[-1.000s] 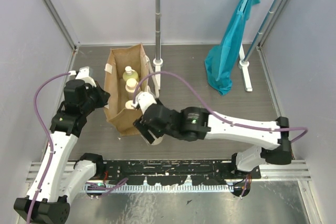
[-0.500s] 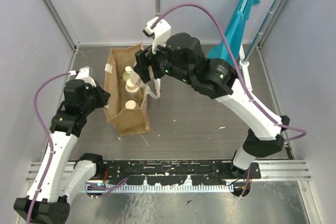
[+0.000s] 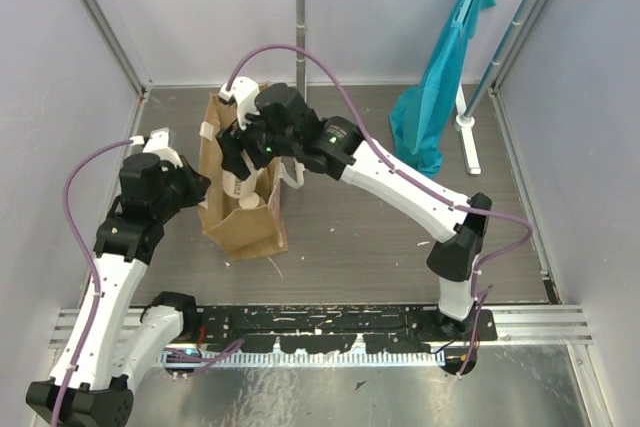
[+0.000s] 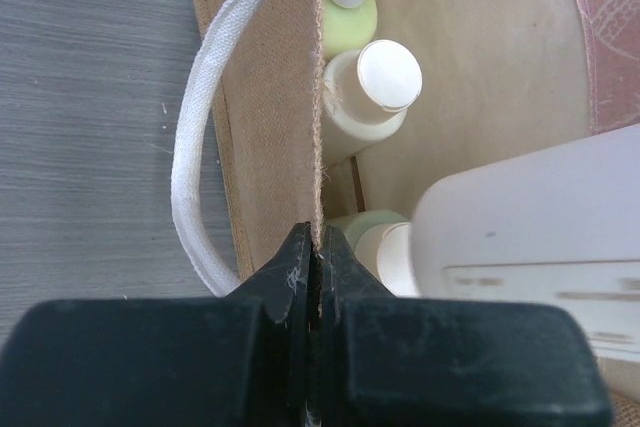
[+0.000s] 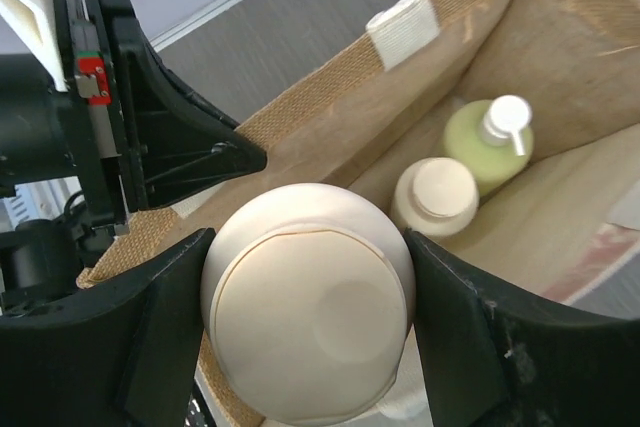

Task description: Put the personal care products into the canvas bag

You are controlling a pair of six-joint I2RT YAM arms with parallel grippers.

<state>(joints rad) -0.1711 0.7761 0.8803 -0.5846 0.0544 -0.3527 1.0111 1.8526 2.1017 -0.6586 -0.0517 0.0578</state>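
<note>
The tan canvas bag (image 3: 247, 233) stands open at the left of the table. My left gripper (image 4: 318, 244) is shut on the rim of its left wall (image 4: 280, 117) and also shows in the top view (image 3: 196, 187). My right gripper (image 5: 310, 332) is shut on a cream-beige bottle (image 5: 312, 347) and holds it over the bag's opening (image 3: 238, 175). Inside the bag stand a yellow-green pump bottle (image 5: 487, 142), a cream bottle (image 5: 434, 197) and another yellow-green bottle (image 4: 362, 230). The held bottle shows large in the left wrist view (image 4: 530, 237).
A teal-blue cloth bag (image 3: 440, 97) hangs from a metal rack at the back right. The rack's post (image 3: 300, 37) rises just behind the canvas bag, and its foot (image 3: 467, 137) rests on the table. The bag's white strap (image 4: 195, 167) hangs outside the left wall.
My right arm has carried the cream bottle from the table in front of the bag, up round its right side, to above the opening. The left gripper has kept hold of the rim.
</note>
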